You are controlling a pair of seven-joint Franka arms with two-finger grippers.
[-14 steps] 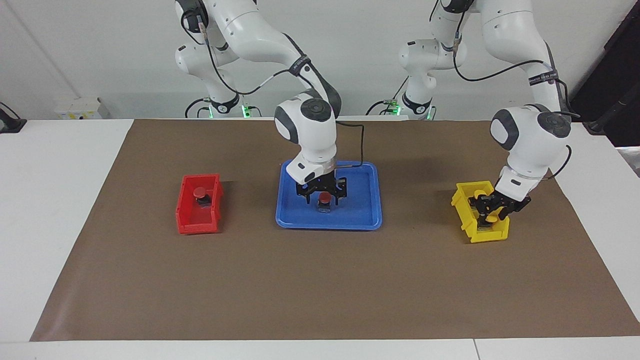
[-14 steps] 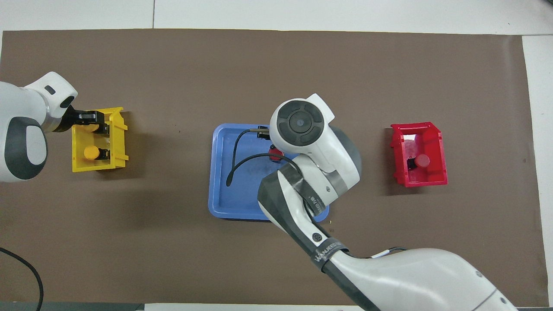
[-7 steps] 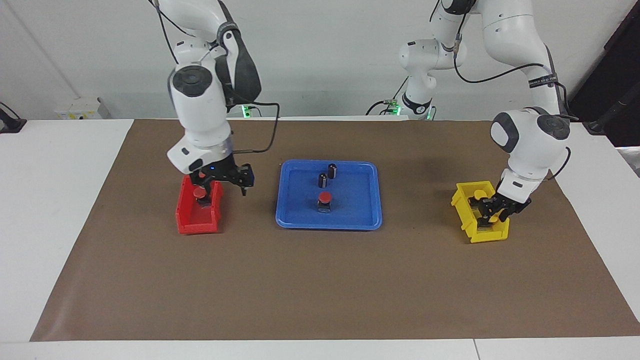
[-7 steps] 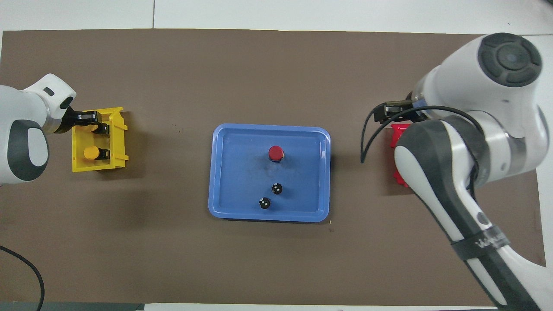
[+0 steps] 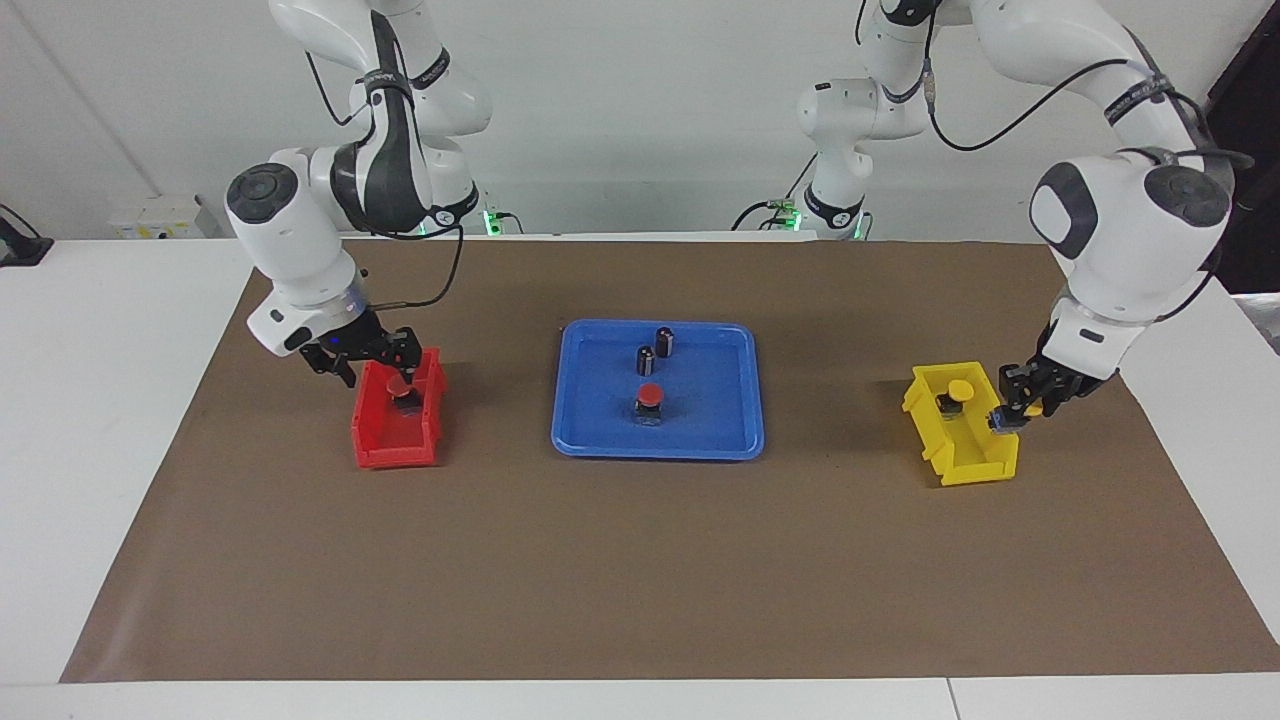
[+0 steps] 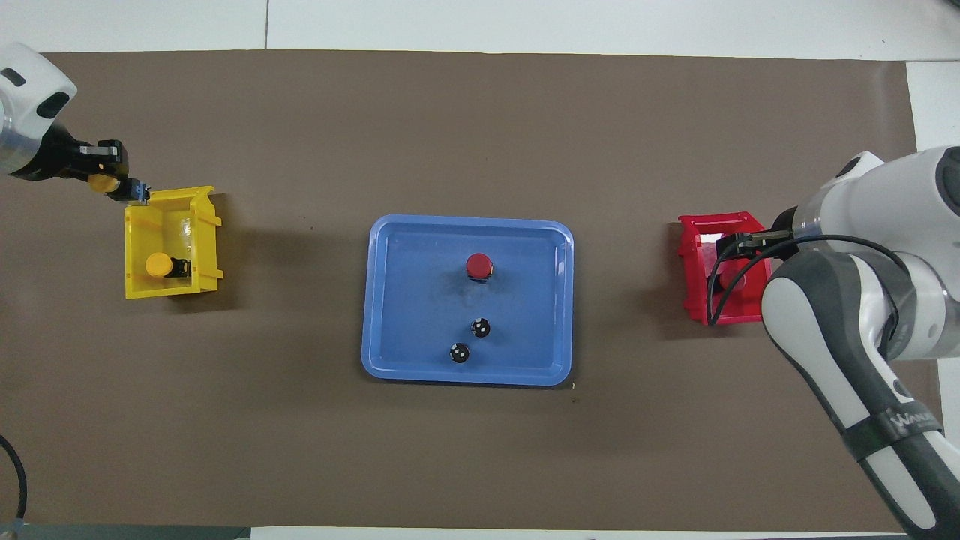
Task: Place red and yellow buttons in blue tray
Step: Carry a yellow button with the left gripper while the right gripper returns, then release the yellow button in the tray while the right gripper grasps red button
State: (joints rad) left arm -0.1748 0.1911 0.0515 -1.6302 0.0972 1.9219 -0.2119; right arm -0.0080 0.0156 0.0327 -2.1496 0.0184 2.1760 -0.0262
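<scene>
Since one second ago the right gripper (image 5: 378, 358) has left the blue tray (image 5: 741, 438) and now stands over the red bin (image 5: 385, 448), while the left gripper (image 5: 1028, 400) has lifted out of the yellow bin (image 5: 962, 468) and hangs over its edge. One red button (image 5: 650, 402) stands alone in the tray, next to two dark capless cylinders (image 5: 655, 350). The left jaws are closed on a yellow button (image 6: 100, 183), which is held in the air. The right jaws look spread at the second red button (image 5: 402, 391) in the red bin, but I cannot tell if they touch it. The second yellow button (image 6: 160, 265) waits in the yellow bin.

For the step in hand, I think the left arm should carry its button level, clear the bin wall, and lower it upright on a free part of the tray, away from the cylinders. The right jaws should close on the black base, not the round cap.
</scene>
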